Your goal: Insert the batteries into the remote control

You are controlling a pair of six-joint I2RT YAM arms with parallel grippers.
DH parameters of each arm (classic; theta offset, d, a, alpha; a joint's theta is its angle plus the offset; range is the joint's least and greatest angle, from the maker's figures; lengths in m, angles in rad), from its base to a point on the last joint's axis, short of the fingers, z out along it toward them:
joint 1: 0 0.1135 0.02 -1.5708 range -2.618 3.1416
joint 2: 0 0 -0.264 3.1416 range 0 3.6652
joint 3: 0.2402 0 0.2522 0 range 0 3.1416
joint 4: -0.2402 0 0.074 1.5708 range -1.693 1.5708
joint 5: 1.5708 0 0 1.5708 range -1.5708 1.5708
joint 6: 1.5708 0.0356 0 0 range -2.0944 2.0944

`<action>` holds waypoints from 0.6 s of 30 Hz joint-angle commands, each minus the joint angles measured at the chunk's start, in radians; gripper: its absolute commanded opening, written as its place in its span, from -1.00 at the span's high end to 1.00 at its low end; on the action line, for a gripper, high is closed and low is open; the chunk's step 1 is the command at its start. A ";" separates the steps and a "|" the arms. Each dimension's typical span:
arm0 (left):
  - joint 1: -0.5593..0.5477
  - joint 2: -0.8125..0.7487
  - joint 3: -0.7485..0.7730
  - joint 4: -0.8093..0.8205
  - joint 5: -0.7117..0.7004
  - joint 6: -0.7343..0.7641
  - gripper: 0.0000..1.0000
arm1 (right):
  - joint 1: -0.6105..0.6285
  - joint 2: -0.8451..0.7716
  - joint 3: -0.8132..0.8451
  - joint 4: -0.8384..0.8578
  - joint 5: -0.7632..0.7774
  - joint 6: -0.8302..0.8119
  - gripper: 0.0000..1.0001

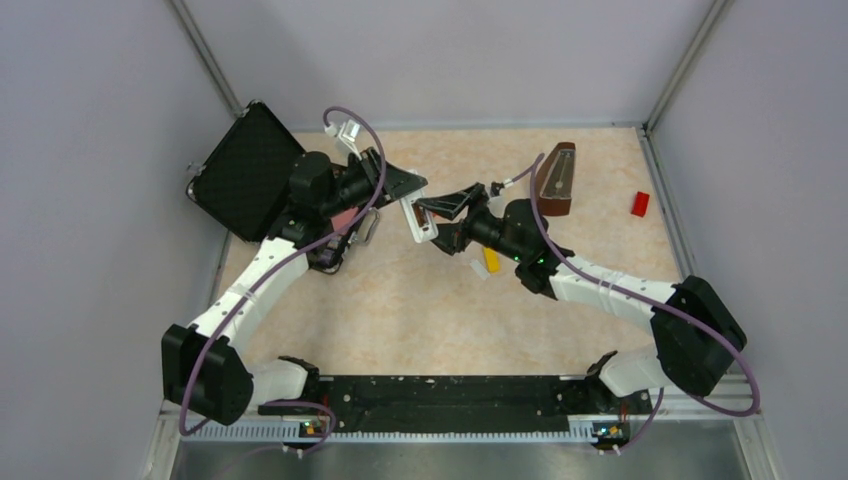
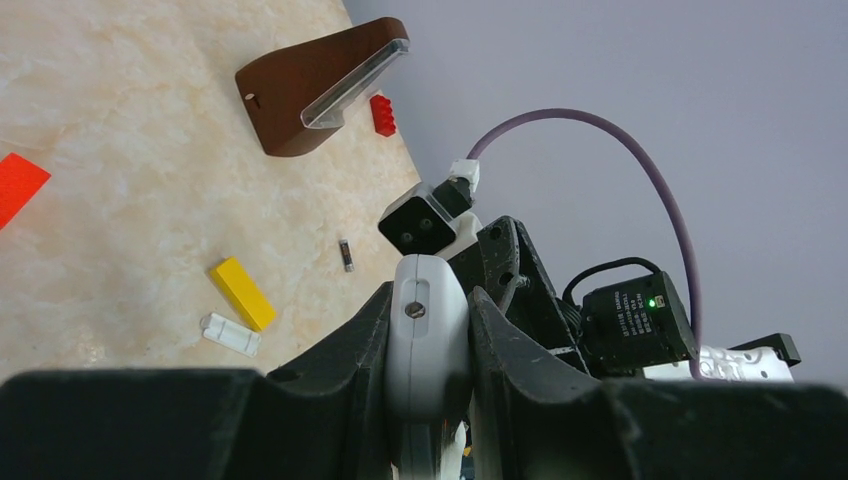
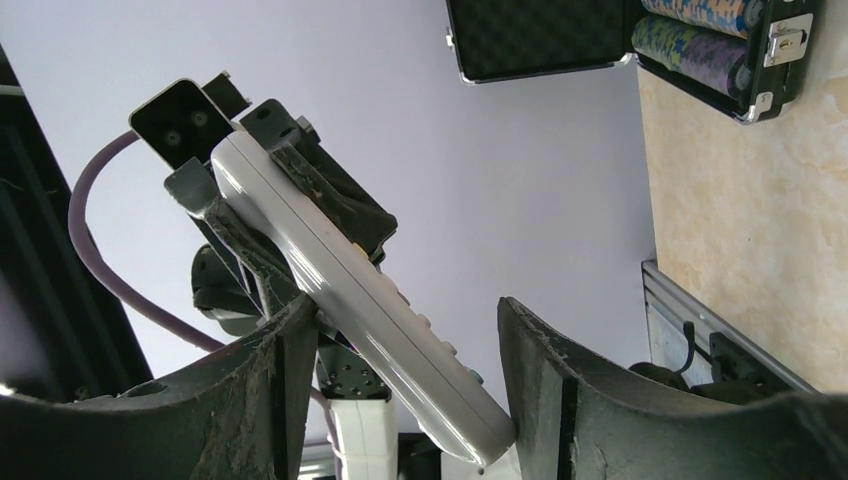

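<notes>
The left hand (image 2: 430,300) clamped the remote control (image 3: 340,290), the right hand (image 3: 405,312) stood open around its free end, and print on a black module (image 2: 636,318) was too small to read.

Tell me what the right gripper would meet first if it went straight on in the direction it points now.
The white remote control, which the left gripper holds: its free end lies between the open jaws of the right gripper. How far in it reaches is unclear.
</notes>
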 commanded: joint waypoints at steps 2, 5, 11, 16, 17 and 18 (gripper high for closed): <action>-0.006 -0.035 0.031 0.081 0.000 -0.080 1.00 | -0.006 0.006 -0.003 0.044 -0.008 0.007 0.14; -0.005 -0.036 0.043 0.082 0.008 -0.143 1.00 | -0.007 0.001 0.000 0.022 -0.009 -0.008 0.14; -0.006 -0.048 0.068 0.082 0.044 -0.270 1.00 | -0.012 -0.019 0.033 -0.095 0.002 -0.082 0.09; -0.002 -0.063 0.098 0.030 0.037 -0.334 1.00 | -0.021 -0.045 0.031 -0.149 0.025 -0.126 0.10; -0.002 -0.065 0.107 0.020 0.036 -0.349 1.00 | -0.021 -0.048 0.036 -0.170 0.029 -0.144 0.10; -0.001 -0.066 0.112 0.014 0.036 -0.362 1.00 | -0.022 -0.053 0.044 -0.195 0.033 -0.163 0.10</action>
